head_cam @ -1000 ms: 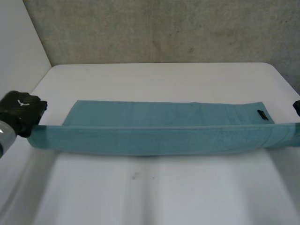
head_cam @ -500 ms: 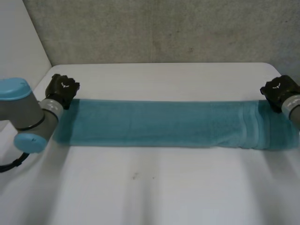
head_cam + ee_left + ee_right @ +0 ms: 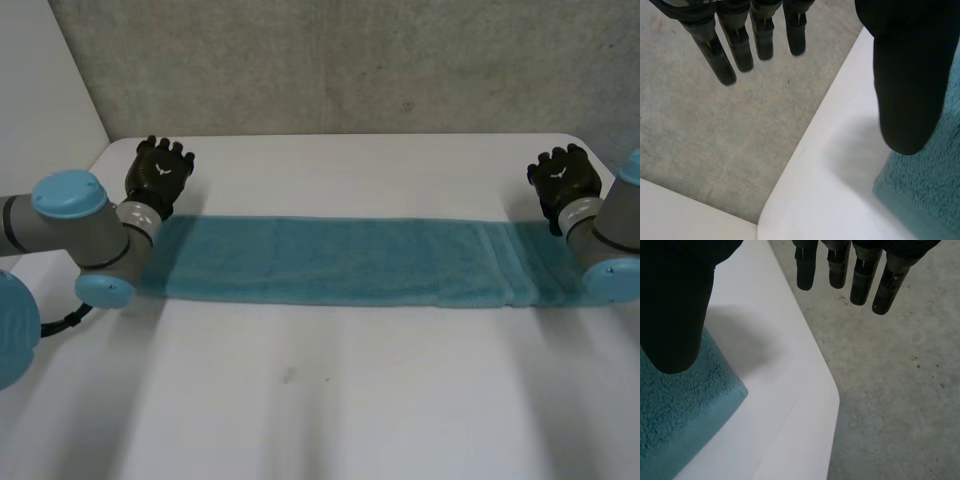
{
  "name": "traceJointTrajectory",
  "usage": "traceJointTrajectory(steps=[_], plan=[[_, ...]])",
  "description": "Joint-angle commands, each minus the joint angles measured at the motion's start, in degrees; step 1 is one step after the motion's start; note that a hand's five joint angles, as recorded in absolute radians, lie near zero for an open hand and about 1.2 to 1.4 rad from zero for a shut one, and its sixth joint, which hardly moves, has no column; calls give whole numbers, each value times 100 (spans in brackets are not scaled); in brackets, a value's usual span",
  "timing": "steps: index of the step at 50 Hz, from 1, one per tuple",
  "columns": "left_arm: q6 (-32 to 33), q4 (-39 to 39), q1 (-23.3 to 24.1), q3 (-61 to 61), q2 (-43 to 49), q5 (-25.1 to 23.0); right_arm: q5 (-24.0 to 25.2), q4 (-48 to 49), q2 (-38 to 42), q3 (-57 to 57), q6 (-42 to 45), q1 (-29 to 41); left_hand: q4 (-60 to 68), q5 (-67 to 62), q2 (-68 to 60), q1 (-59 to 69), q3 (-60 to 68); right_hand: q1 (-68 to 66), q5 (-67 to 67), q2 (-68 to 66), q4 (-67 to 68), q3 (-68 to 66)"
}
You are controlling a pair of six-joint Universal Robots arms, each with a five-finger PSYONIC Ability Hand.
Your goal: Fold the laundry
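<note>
A teal towel lies folded into a long narrow strip across the white table. My left hand hovers above the strip's left end, past its far edge, fingers straight and apart from the thumb, holding nothing. In the left wrist view the fingers stretch out over the floor while the thumb hangs above the towel's corner. My right hand is lifted the same way over the strip's right end. Its fingers are straight and its thumb sits above the towel corner.
The table's rounded far corners lie just beyond each hand, with grey concrete floor past them. A white wall stands at the left. Wide bare tabletop stretches in front of the towel.
The towel's near edge was carried over to the far edge and laid down, making a narrower strip. Both hands then let go, opened and lifted just past the ends.
</note>
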State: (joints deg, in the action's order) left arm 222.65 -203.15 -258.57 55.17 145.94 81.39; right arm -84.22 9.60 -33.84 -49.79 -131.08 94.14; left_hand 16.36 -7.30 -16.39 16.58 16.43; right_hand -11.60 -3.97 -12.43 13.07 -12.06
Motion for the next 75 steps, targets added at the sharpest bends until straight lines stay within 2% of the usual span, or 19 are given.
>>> traceJointTrajectory(steps=[1,4,6,7,9,10,16,20,25,29,35,46,59,60,61,63,66,69,75], plan=[[-37,-445,149,1031,-910,8,11,24,-1455,-916,-1331,-80,-614,709,618,-636,-621,160,397,243,-307,206],[-63,-533,254,1514,-1411,8,64,-11,-1722,-1147,-1473,-88,-614,709,618,-636,-621,160,397,243,-307,206],[-107,-533,281,2030,-1936,17,213,-55,-2351,-1654,-1639,-115,-614,709,618,-636,-621,160,397,243,-307,206],[-107,-533,281,2033,-1938,17,213,-55,-2355,-1657,-1640,-115,-614,709,618,-636,-621,160,397,243,-307,206],[-334,-516,290,2557,-2428,26,537,-125,-2993,-2251,-1771,-202,-597,692,601,-619,-604,160,397,243,-307,206],[-336,-515,290,2560,-2430,26,539,-125,-2996,-2254,-1772,-203,-597,692,601,-619,-604,160,397,243,-307,206],[-1256,-489,255,3525,-3273,8,1179,-765,-3725,-3062,-2061,-808,-597,692,601,-619,-604,154,391,237,-302,201],[-1830,-480,237,3905,-3555,8,1382,-1224,-3761,-3203,-2299,-1038,-581,675,584,-603,-587,-236,2,-152,88,-189],[-2742,-472,184,4475,-4038,17,1874,-1795,-3735,-3501,-2343,-1450,-564,658,567,-586,-571,-906,-669,-823,758,-859],[-2911,-480,184,4625,-4100,26,2119,-1734,-3647,-3642,-2291,-1678,-580,675,584,-602,-587,-1210,-973,-1127,1062,-1163],[-2911,-507,184,4678,-4118,26,2454,-1357,-2919,-3696,-2142,-1925,-564,658,567,-586,-571,-1782,-1544,-1698,1634,-1735],[-2937,-542,202,4705,-4109,26,2437,-978,-2426,-3608,-1711,-2004,-564,658,567,-586,-571,-2674,-2436,-2590,2526,-2627],[-2929,-551,202,4705,-4074,8,2420,-934,-2082,-3441,-1667,-2004,-564,658,567,-586,-571,-3430,-3193,-3347,3282,-3384],[-2929,-551,202,4705,-4074,8,2411,-934,-2048,-3406,-1658,-1996,-564,658,567,-586,-571,-4048,-3811,-3965,3900,-4001],[-2929,-551,202,4705,-4074,8,2411,-934,-2047,-3406,-1658,-1996,-564,658,567,-586,-571,-4054,-3817,-3971,3906,-4007],[-2929,-551,193,4705,-4065,17,2402,-908,-1951,-3309,-1658,-2004,-564,658,567,-586,-571,-6362,-6125,-6279,6215,-6316],[-2929,-542,193,4713,-4074,17,2376,-881,-1907,-3256,-1667,-2022,-564,658,567,-586,-571,-6840,-6603,-6757,6693,-6794],[-2929,-551,184,4722,-4074,17,2191,-863,-1827,-3107,-1684,-2040,-564,658,567,-586,-571,-6840,-6603,-6757,6693,-6794],[-2937,-542,175,4722,-4074,26,1323,-864,-1748,-2896,-1649,-2434,-564,658,567,-586,-571,-6840,-6603,-6757,6693,-6794]])
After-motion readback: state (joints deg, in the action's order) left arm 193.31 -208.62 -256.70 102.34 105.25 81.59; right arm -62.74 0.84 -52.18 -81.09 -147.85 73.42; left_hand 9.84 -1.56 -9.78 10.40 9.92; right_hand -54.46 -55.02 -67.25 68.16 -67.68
